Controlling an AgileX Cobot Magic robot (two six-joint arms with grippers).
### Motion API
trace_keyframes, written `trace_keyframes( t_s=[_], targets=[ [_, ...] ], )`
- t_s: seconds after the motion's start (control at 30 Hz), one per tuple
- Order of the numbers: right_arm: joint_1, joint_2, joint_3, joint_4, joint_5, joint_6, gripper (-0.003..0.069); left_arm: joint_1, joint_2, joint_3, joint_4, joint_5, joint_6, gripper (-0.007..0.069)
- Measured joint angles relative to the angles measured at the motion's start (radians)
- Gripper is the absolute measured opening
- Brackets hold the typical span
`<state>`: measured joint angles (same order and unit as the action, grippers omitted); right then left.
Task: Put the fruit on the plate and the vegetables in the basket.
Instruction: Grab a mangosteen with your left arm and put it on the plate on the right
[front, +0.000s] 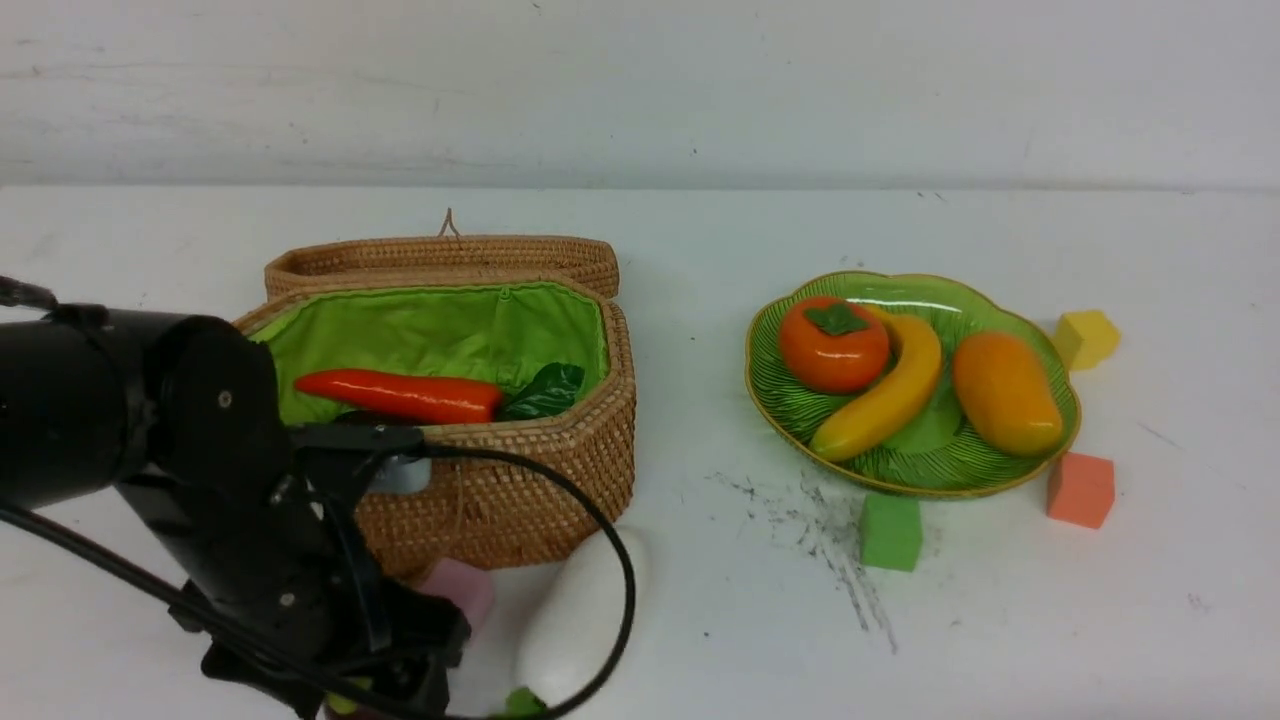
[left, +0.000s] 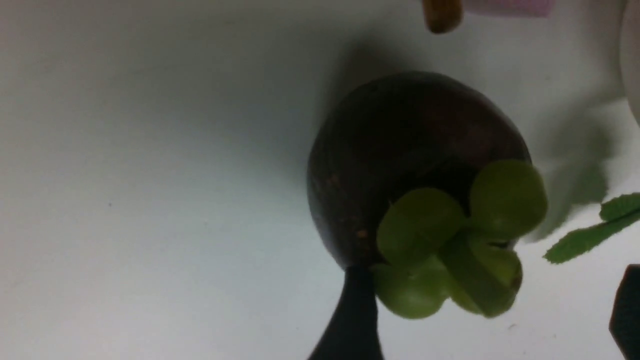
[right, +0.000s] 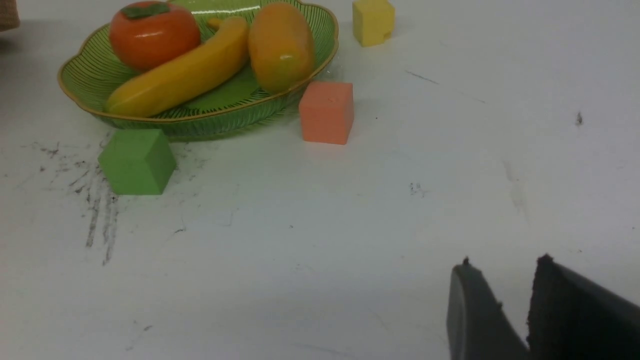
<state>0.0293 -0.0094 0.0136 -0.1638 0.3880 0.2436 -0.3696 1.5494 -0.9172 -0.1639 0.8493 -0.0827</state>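
The large octagonal tan wicker basket (front: 500, 500) with green lining stands just beyond the left gripper (left: 490, 310), lid thrown back; inside it the glossy orange-red carrot (front: 400, 395) lies crosswise, tip to the left, leaves to the right. The scalloped green glass plate (front: 785, 400) sits well off to that gripper's right, ahead of the right gripper (right: 505, 262); on it are the orange persimmon (front: 833, 345), the slanting yellow banana (front: 885, 400) and the orange-yellow mango (front: 1005, 395). The big white radish (front: 575, 620) lies on the table just right of the left gripper, leafy end nearest the robot. The dark purple round mangosteen (left: 400, 160) lies on its side between the left gripper's wide-spread jaws, green lobes facing the wrist, not clamped. The right gripper's jaws are narrowly parted and empty. A pink foam cube (front: 462, 590) sits close by, against the basket.
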Motion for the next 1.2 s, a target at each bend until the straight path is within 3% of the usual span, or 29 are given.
trace_keyframes(
  t_s=[0.3,0.8,1.2],
  targets=[
    [0.000,0.000,0.000,0.000,0.000,0.000,0.0212,0.000,0.041,0.000,0.089,-0.103,-0.146,0.0584],
    [0.000,0.000,0.000,0.000,0.000,0.000,0.0232,0.000,0.106,-0.009,0.072,-0.093,-0.152,0.0552],
    [0.000,0.000,0.000,0.000,-0.001,0.000,0.0237,0.000,0.106,-0.010,0.047,0.035,-0.132,0.0549]
  ],
)
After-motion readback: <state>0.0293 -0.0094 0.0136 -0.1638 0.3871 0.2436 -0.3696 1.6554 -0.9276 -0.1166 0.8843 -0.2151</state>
